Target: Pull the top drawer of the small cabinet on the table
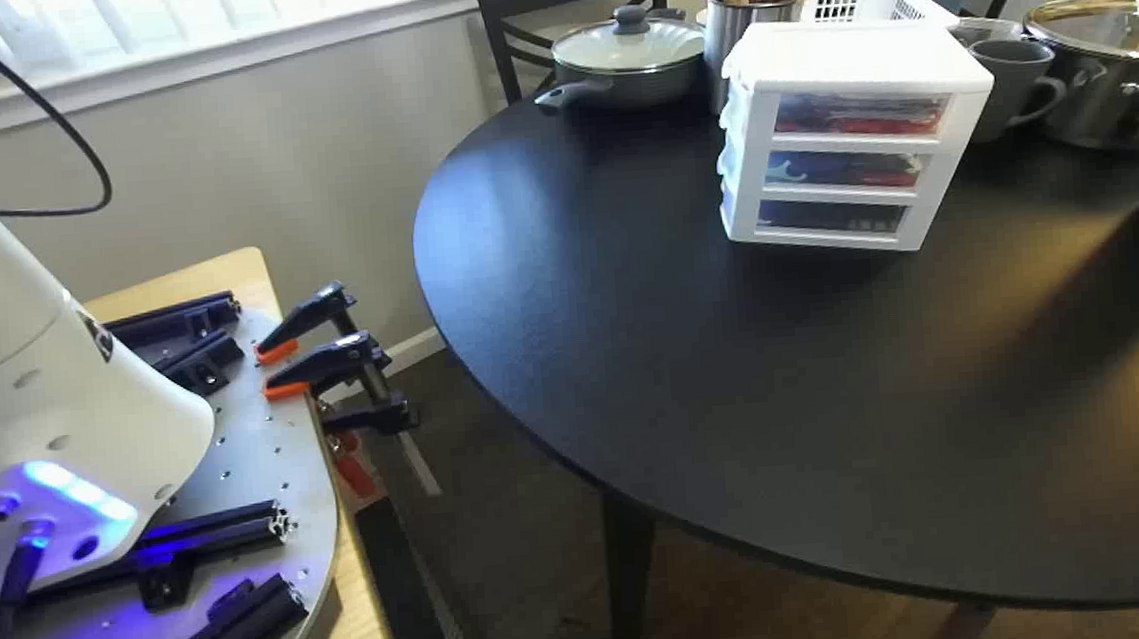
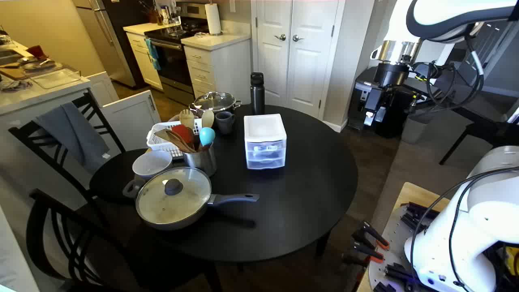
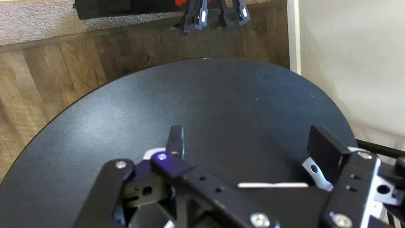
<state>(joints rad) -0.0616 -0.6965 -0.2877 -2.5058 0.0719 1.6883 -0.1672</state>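
Here's the arm [image 2: 398, 22], reaching in from the top right in an exterior view, its upper link roughly level, its wrist turned down, the gripper [image 2: 374, 116] pointing downward. Seen from there, it shows beyond the rim of the table [image 2: 312, 194], well apart from the small cabinet [image 2: 265, 129]. Over to the wrist view: jaws spread wide, fingers [image 3: 175, 139] clear of each other, the table's black surface showing in the gap! And the top drawer [image 1: 856, 115]? Uppermost of three in the cabinet, reddish contents [image 1: 892, 125] showing through, the whole unit upright on the table, a grey mug [image 2: 224, 123] near it.
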